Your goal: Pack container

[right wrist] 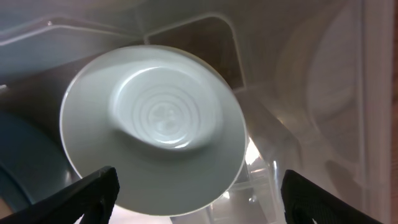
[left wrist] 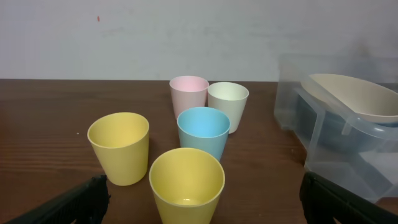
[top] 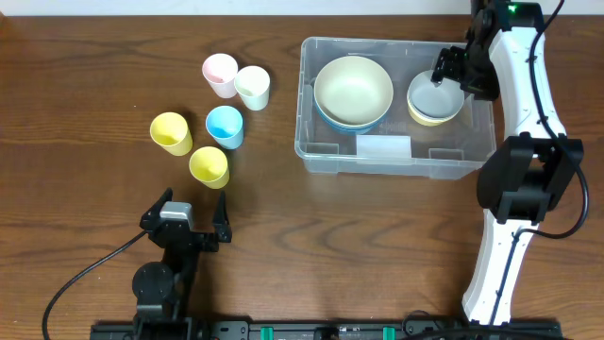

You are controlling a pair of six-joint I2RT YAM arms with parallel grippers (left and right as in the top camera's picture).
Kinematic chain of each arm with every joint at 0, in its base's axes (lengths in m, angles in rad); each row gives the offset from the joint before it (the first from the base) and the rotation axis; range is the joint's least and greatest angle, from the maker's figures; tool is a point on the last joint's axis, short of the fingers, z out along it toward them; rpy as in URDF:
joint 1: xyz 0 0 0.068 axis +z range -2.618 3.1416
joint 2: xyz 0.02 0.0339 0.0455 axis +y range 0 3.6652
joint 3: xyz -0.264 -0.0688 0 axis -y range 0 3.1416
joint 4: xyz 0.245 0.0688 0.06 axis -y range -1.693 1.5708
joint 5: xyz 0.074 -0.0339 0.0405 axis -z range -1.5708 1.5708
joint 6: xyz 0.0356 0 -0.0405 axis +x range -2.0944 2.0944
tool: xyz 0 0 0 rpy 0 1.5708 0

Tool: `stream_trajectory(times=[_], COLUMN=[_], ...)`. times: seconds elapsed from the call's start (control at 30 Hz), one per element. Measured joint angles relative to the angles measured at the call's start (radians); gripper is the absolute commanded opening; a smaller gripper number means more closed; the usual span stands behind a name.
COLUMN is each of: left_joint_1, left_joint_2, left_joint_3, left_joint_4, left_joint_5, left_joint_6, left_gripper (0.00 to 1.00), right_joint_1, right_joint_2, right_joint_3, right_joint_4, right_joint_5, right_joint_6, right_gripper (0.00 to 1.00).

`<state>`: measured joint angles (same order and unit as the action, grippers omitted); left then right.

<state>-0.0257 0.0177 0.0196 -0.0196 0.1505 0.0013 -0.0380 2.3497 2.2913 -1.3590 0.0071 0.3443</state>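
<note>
Left gripper [top: 192, 210] sits nearest, wide open, holding nothing. Five cups [top: 225, 123] bunch at its 12 o'clock. The container [top: 444, 161] is off at 2 o'clock, and the right gripper [top: 451, 74] hangs spread open over a small bowl [top: 434, 102] inside.

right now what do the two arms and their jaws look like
Right arm: white curved shells, black joints, green light at top. Left arm: black with a grey plate. Each has a black cable; both jaws are black.
</note>
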Motion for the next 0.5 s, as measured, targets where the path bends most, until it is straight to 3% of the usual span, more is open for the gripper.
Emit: stream_trajectory(times=[0.5], left_joint_1=[0.000], left_joint_2=[0.000], left_joint_3=[0.000], left_joint_4=[0.000], left_joint_5=[0.000], left_joint_6=[0.000], left_gripper=[0.98], right_joint_1=[-0.005], right_joint_2=[-0.093], right_joint_3=[0.134], right_joint_4=[-0.018], right_joint_5=[-0.278], right_joint_6=[-0.060], right_gripper=[0.87])
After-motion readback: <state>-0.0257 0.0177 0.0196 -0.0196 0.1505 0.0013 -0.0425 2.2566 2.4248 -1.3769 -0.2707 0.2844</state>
